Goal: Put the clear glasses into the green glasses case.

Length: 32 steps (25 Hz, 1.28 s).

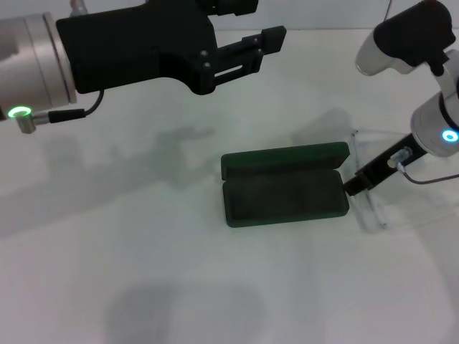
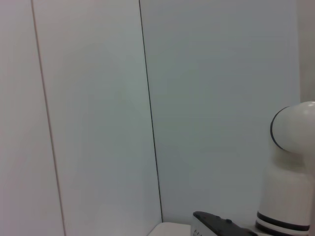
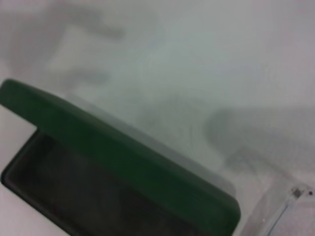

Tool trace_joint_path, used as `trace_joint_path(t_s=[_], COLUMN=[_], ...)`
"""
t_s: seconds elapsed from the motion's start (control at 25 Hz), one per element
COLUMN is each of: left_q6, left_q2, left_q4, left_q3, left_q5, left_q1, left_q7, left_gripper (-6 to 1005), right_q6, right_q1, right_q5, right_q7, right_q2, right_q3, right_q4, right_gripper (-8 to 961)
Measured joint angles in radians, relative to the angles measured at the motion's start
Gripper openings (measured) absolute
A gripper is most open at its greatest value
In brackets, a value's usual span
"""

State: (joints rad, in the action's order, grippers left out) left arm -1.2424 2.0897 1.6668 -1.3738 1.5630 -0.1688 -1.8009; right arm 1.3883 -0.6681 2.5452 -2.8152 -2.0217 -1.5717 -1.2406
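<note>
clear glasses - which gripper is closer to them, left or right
Right. The right gripper is down at the clear glasses, just beside the open green glasses case. The left gripper is raised far back over the table, well away from them.

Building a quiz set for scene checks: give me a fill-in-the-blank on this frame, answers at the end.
1. The green glasses case lies on the table with its lid ____.
2. The clear glasses lie beside the case on the robot's ____ side.
3. The ____ gripper is down at the glasses.
4. The left gripper is raised and holds ____.

Missing words: open; right; right; nothing
</note>
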Motion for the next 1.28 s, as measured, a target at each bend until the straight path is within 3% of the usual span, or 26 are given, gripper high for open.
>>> trace_joint_path(t_s=[0.4, 0.6, 0.8, 0.96, 1.12, 1.28], left_q6=[0.0, 0.0, 0.0, 0.0, 0.0, -0.004], left_q2=[-0.001, 0.0, 0.001, 0.001, 0.001, -0.001], left_q4=[-0.001, -0.001, -0.008, -0.013, -0.02, -0.028], left_q3=[0.001, 0.001, 0.001, 0.001, 0.009, 0.028], left_q5=[-0.008, -0.009, -0.01, -0.026, -0.068, -0.117], left_q1=[0.006, 0.006, 0.002, -0.001, -0.001, -0.001], left_q7=[-0.001, -0.002, -0.008, -0.009, -0.009, -0.011], left_gripper=[501, 501, 501, 502, 501, 499], right_q6=[0.041, 0.065, 0.077, 0.106, 0.166, 0.241], right_q1=[0.07, 0.111, 0.152, 0.193, 0.252, 0.305], right_q5=[0.002, -0.007, 0.001, -0.005, -0.107, -0.411], right_q7=[0.107, 0.182, 0.231, 0.284, 0.383, 0.572], right_q2=[0.006, 0.006, 0.007, 0.007, 0.008, 0.008], right_q3=[0.059, 0.127, 0.156, 0.238, 0.422, 0.621], right_q4=[-0.071, -0.096, -0.141, -0.21, -0.346, -0.45], right_gripper=[227, 129, 121, 114, 110, 106])
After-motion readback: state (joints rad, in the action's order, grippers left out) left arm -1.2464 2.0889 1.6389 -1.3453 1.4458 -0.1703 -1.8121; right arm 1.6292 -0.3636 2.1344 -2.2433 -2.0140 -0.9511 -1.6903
